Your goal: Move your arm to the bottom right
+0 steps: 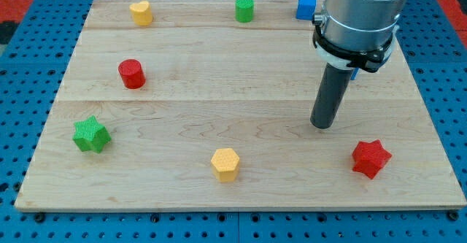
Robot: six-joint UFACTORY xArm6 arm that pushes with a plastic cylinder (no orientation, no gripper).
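My tip rests on the wooden board right of centre, touching no block. A red star block lies down and to the right of it, nearest to it. A yellow hexagon block sits at the bottom middle. A green star block is at the left. A red cylinder is at the upper left. A yellow heart-shaped block and a green cylinder sit along the top edge. A blue block at the top right is partly hidden behind my arm.
The board lies on a blue pegboard table. My arm's grey body covers the board's upper right part. The board's right edge and bottom edge are close to the red star.
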